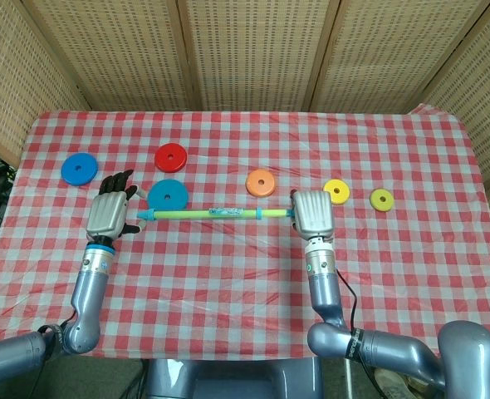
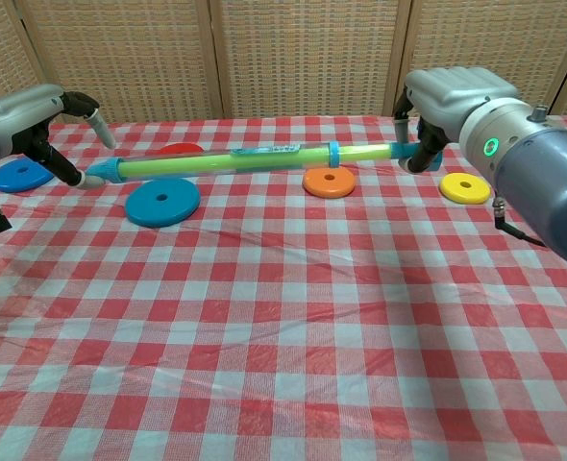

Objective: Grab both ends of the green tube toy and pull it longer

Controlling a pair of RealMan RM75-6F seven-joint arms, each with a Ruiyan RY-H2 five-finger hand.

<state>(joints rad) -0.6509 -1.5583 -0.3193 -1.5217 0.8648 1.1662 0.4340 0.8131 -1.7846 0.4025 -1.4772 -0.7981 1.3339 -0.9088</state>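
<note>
The green tube toy, with blue end caps, hangs level a little above the checkered cloth. My right hand grips its right end. My left hand is at the tube's pointed blue left tip, with its fingers spread apart. One fingertip lies just beside the tip and another finger stands above it. The fingers have not closed on the tip.
Flat discs lie on the cloth: blue, red, teal under the tube's left part, orange, yellow and yellow-green. A wicker screen stands behind the table.
</note>
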